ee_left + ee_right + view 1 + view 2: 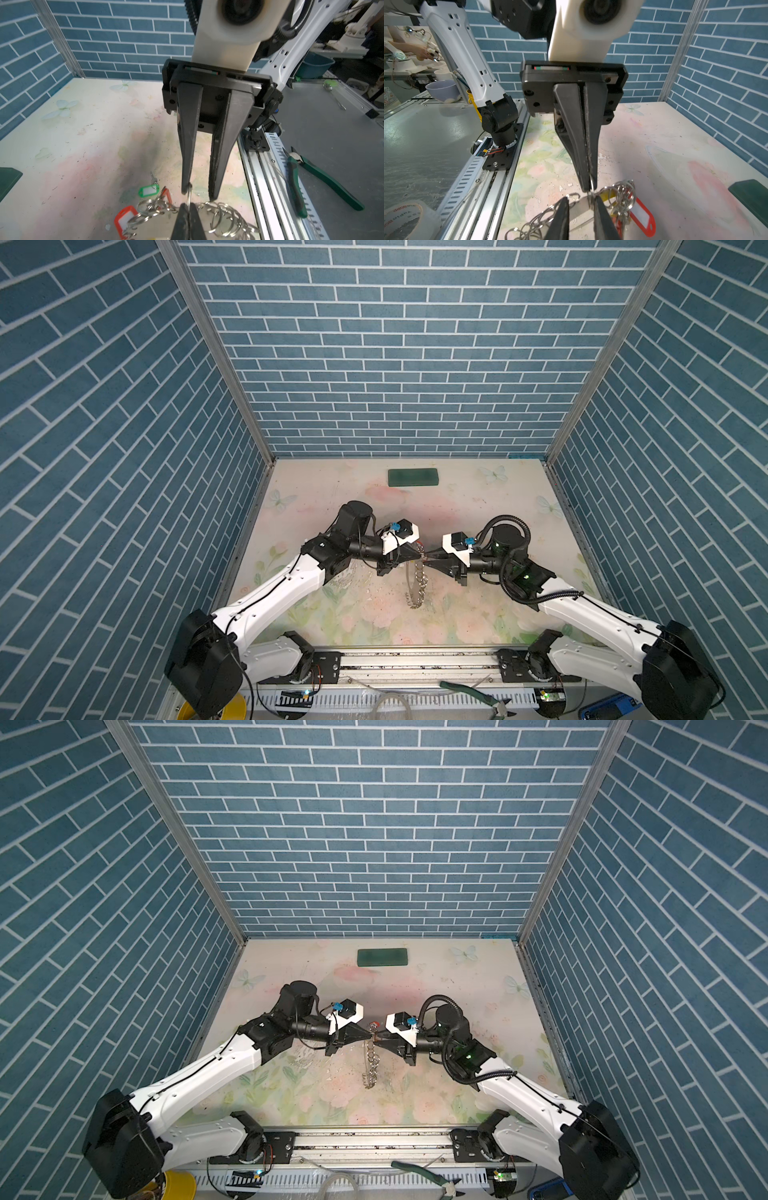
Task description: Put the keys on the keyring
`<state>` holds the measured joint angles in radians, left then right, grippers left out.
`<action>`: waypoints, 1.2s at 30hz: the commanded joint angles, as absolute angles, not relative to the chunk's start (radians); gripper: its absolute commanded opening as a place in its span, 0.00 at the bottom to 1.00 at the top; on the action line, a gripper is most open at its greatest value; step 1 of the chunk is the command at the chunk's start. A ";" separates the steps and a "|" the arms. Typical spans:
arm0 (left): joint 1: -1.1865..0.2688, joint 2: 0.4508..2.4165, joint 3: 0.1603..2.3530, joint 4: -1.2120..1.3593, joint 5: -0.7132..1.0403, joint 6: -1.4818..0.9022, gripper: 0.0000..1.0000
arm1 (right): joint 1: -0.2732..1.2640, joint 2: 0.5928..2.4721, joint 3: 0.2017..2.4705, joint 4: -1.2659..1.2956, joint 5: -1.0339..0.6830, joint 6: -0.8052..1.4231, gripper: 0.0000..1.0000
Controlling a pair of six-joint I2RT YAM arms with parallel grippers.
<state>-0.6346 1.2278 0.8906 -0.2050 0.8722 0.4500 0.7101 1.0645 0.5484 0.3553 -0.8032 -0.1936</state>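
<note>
The keyring (417, 585) (370, 1065) hangs edge-on above the mat between both arms, a grey flat hoop (153, 226) (578, 207) fringed with silver split rings. My left gripper (188, 207) (588, 188) (419, 556) is shut on one small split ring (188, 196) at the hoop's top. My right gripper (581, 198) (199, 193) (429, 559) faces it tip to tip, open, one finger (185, 187) touching that ring. Keys hang among the rings with a red tag (642, 218) (124, 218) and a yellow tag (609, 195). Whether the green-tagged key (148, 191) beyond is attached, I cannot tell.
A dark green block (413, 478) (382, 957) lies near the back wall. Blue brick walls close three sides. The metal rail (415, 659) with both arm bases runs along the front. Green pliers (478, 695) (311, 176) and a tape roll (402, 220) lie beyond it.
</note>
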 commanded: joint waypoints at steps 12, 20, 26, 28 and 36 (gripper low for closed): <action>-0.689 1.269 0.927 -0.403 0.830 0.566 0.00 | 0.715 1.111 0.598 0.207 -0.852 -0.275 0.21; -0.690 1.272 0.925 -0.399 0.830 0.565 0.00 | 0.718 1.133 0.606 0.219 -0.906 -0.251 0.17; -0.693 1.273 0.925 -0.400 0.828 0.563 0.00 | 0.724 1.153 0.618 0.222 -0.919 -0.247 0.11; -0.693 1.273 0.925 -0.399 0.828 0.563 0.00 | 0.726 1.159 0.620 0.219 -0.921 -0.247 0.10; -0.693 1.252 0.909 -0.370 0.815 0.553 0.00 | 0.727 1.167 0.624 0.195 -0.905 -0.249 0.03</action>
